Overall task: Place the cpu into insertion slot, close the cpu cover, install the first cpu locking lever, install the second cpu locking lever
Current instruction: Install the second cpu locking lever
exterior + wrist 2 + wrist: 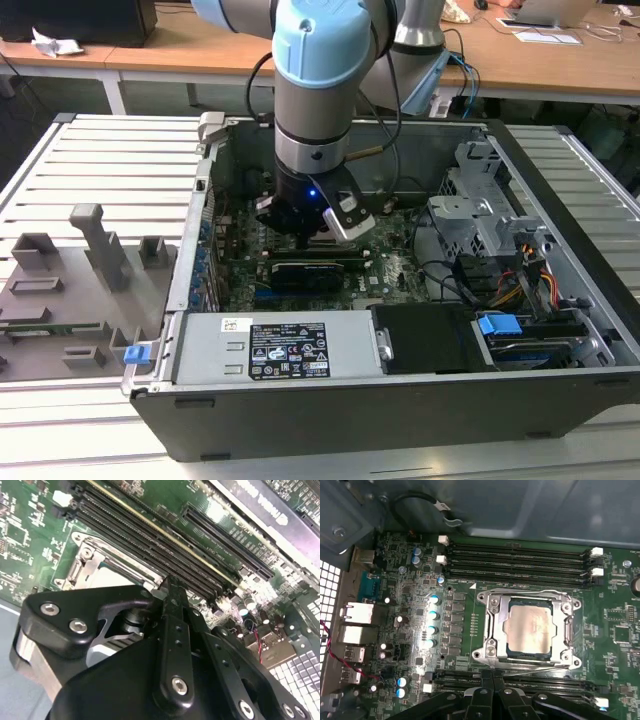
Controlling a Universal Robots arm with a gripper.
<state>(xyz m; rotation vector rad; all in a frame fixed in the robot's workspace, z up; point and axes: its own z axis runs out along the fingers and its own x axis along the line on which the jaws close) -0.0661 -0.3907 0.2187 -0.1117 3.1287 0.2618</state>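
Gripper (492, 690) fingers pressed together, empty, just beside socket edge | cpu (529, 626) seated in slot, cpu cover (492, 630) closed flat around it | thin locking lever (535, 668) along near edge: judged step; push low, steady, hook under catch.

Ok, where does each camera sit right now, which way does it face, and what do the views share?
Exterior view: off the arm, above one side of the open case, looking down into it; the arm and its gripper hang over the motherboard.
First wrist view: on the wrist, looking down at the cpu inside its cover; gripper fingertips at the picture's edge.
Second wrist view: on the wrist, looking slantwise past the gripper body at the memory slots.
Both wrist views share the socket, the memory slots and the gripper.
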